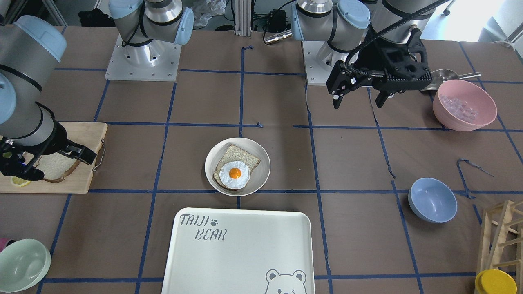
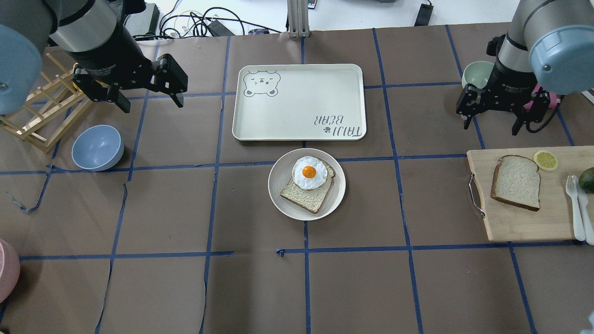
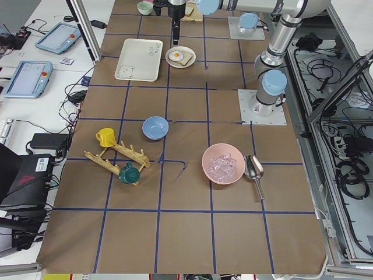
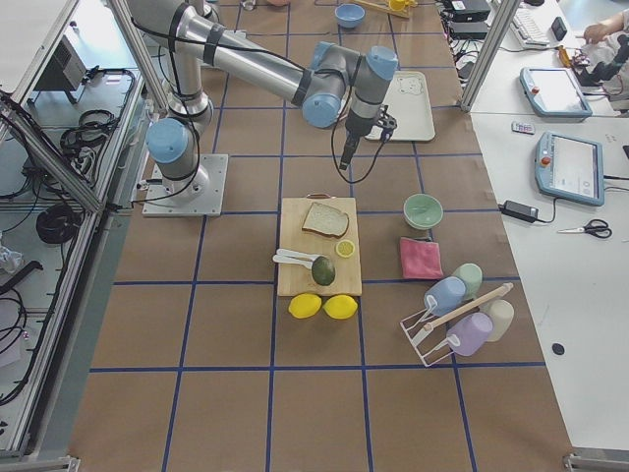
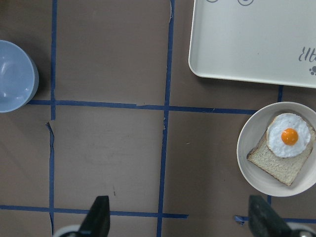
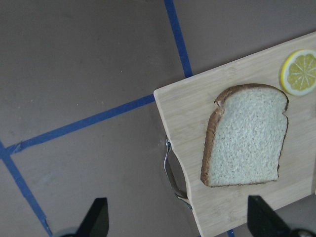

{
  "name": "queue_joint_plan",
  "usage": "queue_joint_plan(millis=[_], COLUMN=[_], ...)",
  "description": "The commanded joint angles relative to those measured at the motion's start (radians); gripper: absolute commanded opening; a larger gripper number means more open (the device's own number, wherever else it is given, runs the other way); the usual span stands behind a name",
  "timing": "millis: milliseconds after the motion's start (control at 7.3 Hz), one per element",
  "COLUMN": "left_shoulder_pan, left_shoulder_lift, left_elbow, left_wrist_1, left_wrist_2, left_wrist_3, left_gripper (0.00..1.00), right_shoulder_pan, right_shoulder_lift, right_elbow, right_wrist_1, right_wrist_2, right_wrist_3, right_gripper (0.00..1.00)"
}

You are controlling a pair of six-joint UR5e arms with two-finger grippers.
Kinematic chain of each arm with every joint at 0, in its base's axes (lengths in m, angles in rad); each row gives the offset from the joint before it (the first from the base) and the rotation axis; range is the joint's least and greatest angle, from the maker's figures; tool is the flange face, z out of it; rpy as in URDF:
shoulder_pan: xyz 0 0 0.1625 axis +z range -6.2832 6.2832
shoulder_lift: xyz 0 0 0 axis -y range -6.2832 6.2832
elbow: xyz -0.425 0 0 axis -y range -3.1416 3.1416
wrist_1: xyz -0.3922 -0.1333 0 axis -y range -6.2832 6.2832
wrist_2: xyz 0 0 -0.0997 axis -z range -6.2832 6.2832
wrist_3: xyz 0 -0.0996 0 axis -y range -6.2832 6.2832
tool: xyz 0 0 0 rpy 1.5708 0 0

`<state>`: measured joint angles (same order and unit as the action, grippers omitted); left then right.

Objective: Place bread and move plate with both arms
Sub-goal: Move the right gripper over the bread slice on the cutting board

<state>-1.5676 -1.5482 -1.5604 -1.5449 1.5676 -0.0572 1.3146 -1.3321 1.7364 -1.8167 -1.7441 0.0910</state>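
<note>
The bread [image 2: 516, 182] lies flat on a wooden cutting board [image 2: 519, 222] at the table's right; it also shows in the right wrist view [image 6: 247, 136]. The plate [image 2: 278, 185] sits at the table's middle and holds a grainy slice topped with a fried egg [image 2: 308, 174]. My right gripper [image 2: 490, 128] is open and empty, hovering beyond the board's far left corner. My left gripper [image 2: 152, 105] is open and empty, high over the table's left, far from the plate. The plate also shows at the right of the left wrist view [image 5: 245, 148].
The "TAIJI BEAR" tray [image 2: 299, 102] lies just beyond the plate. A lemon slice [image 2: 545, 160], white cutlery [image 2: 577, 204] and an avocado [image 2: 587, 178] share the board. A blue bowl [image 2: 97, 147], a wooden rack [image 2: 41, 111] and a green bowl [image 2: 475, 74] stand around.
</note>
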Motion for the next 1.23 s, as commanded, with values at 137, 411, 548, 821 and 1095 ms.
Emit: queue_joint_plan(millis=[137,411,548,821,1095], left_shoulder_pan=[0.000,-0.003,-0.002,-0.003,0.001], left_shoulder_lift=[0.000,-0.001,-0.001,0.000,0.013], left_elbow=[-0.004,-0.004,-0.004,-0.004,0.011], left_wrist_1=[0.000,0.000,0.000,-0.001,-0.003], left_wrist_2=[0.002,0.000,-0.001,0.003,0.009], left_wrist_3=[-0.001,-0.001,-0.001,0.000,-0.001], left_gripper=[1.00,1.00,1.00,1.00,1.00], right_shoulder_pan=[-0.097,-0.100,-0.119,-0.162,-0.163], right_shoulder_lift=[0.111,0.135,0.151,0.180,0.200], right_elbow=[0.035,0.035,0.035,0.034,0.031], right_wrist_1=[-0.091,-0.093,-0.093,-0.096,-0.122], right_wrist_2=[0.005,0.006,0.006,0.006,0.008], right_wrist_3=[-0.028,-0.027,-0.031,-0.056,-0.051], right_gripper=[0.59,0.58,0.58,0.58,0.58])
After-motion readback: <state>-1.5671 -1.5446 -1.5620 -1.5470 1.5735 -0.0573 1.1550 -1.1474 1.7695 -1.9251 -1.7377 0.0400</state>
